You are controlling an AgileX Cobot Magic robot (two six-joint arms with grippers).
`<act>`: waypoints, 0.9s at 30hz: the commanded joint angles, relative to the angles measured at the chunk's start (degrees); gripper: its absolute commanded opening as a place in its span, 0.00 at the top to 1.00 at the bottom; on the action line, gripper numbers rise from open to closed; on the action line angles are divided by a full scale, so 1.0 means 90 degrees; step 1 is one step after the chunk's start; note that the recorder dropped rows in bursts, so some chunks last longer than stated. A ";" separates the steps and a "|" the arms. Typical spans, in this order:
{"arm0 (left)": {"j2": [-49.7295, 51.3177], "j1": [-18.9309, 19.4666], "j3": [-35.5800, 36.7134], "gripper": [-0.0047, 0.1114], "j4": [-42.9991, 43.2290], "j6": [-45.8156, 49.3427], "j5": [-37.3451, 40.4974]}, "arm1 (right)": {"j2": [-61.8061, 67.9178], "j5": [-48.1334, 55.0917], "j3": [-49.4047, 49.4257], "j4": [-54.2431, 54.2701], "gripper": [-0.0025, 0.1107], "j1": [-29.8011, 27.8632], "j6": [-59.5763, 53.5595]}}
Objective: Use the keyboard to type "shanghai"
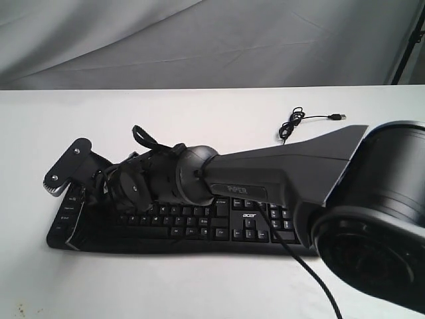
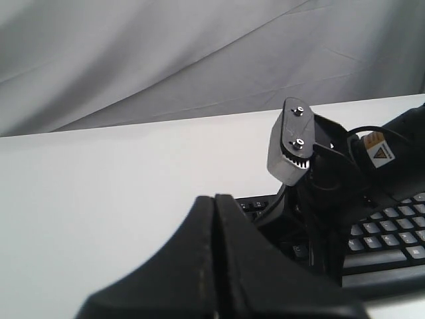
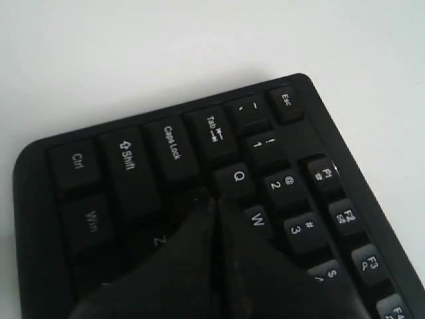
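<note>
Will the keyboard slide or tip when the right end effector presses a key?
Probably stays put: the keyboard lies wide and flat on the table, so tipping looks unlikely. That smooth white table might let it slide under an angled push.

Right arm (image 1: 279,166) reaches far left, right fingers (image 3: 186,266) pressed together; left fingers (image 2: 189,266) likewise closed.

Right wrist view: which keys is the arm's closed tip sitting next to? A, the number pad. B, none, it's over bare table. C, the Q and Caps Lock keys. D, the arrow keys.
C: the right gripper, jaws together, has its tip right beside the Q key and the Caps Lock key on the keyboard.
</note>
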 commanded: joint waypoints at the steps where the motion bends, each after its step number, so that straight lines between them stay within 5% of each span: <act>1: -0.0022 -0.0026 0.0027 0.96 0.0005 -0.0018 -0.0031 | 0.0013 -0.0049 -0.0036 0.0030 0.98 -0.0040 -0.0062; 8: -0.0022 -0.0026 0.0027 0.96 0.0005 -0.0018 -0.0031 | -0.0582 0.0206 0.0223 -0.0022 0.98 -0.0063 -0.0113; 17: -0.0022 -0.0026 0.0027 0.96 0.0005 -0.0018 -0.0031 | -0.1657 -0.0627 0.2189 0.0166 0.98 -0.0385 -0.0089; 27: -0.0022 -0.0026 0.0027 0.96 0.0005 -0.0018 -0.0031 | -0.1484 -0.0826 0.2287 0.0217 0.98 -0.0413 -0.0084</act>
